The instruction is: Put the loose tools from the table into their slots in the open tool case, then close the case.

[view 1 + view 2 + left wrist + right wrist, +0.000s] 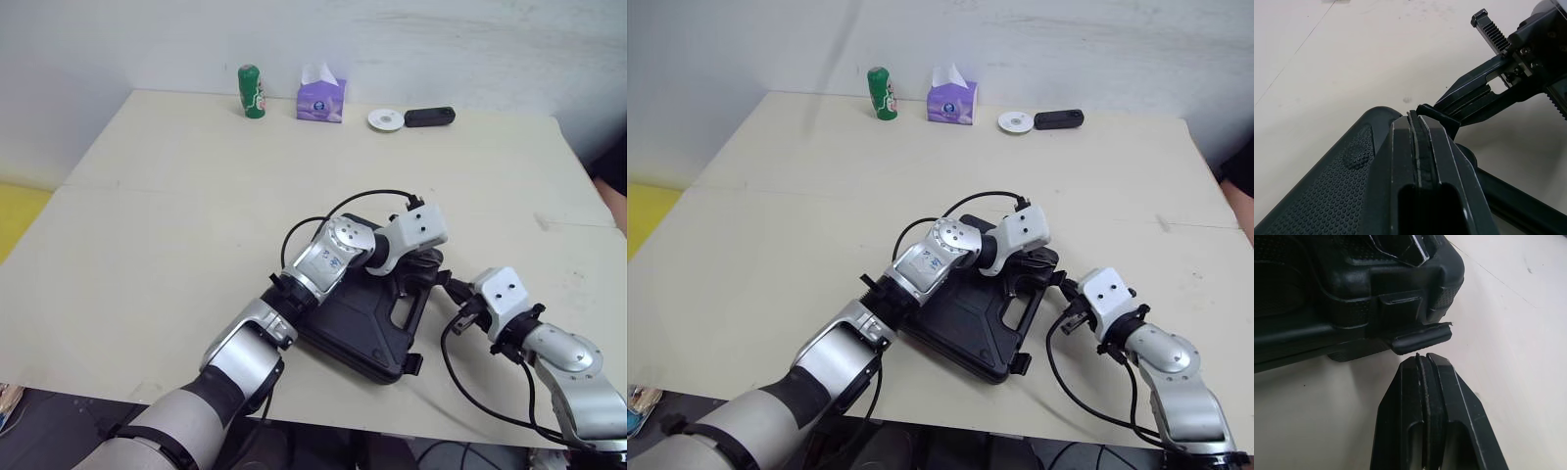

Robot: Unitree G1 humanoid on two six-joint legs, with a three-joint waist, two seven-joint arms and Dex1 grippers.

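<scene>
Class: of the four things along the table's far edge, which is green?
The upright bottle, leftmost in the row; the others are a purple tissue box, a white disc and a black device.

The shut tool case point(358, 328) lies on the table point(176, 196) near the front edge, right of the middle, its handle side toward the right edge. The left gripper point(1420, 142) is over the case's far right part, and the right gripper point(1422, 363) is just beside that side, its tips near a latch point(1420, 340) but apart from it. Along the far edge, left to right, stand a bottle point(252, 91), a tissue box point(321, 100), a round disc point(386, 119) and an oblong device point(429, 117).
</scene>
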